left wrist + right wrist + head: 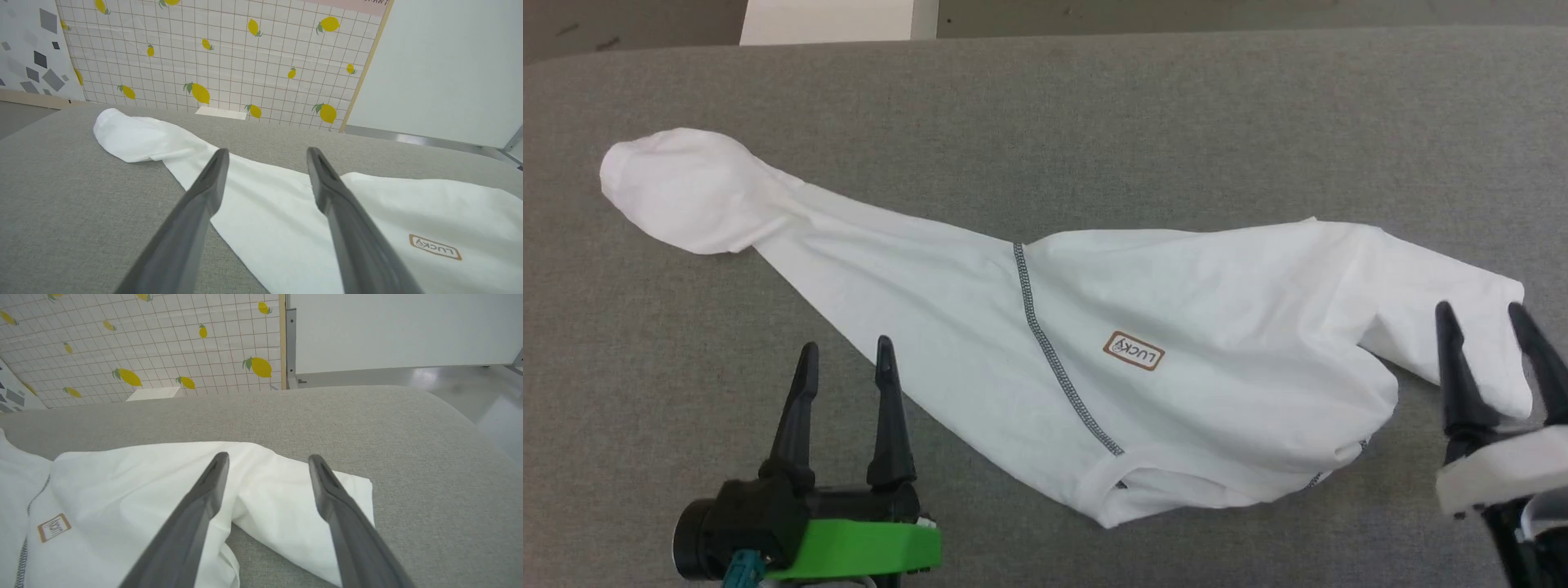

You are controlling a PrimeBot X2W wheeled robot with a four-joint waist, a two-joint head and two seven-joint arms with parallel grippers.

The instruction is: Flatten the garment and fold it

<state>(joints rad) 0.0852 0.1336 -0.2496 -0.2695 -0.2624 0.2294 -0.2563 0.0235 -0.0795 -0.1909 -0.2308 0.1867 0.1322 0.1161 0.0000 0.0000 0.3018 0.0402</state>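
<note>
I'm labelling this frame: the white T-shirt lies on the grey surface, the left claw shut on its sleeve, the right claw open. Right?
No. The left claw is open too, fingers apart and gripping nothing, as the left wrist view shows. The white T-shirt does lie on the grey surface, and the right claw is open.

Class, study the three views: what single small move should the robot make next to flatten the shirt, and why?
Probably lower the open right pincer onto the doubled-over sleeve beneath it and close, ready to pull it outward. The garment lies bunched and twisted; the left pincer holds nothing.
</note>
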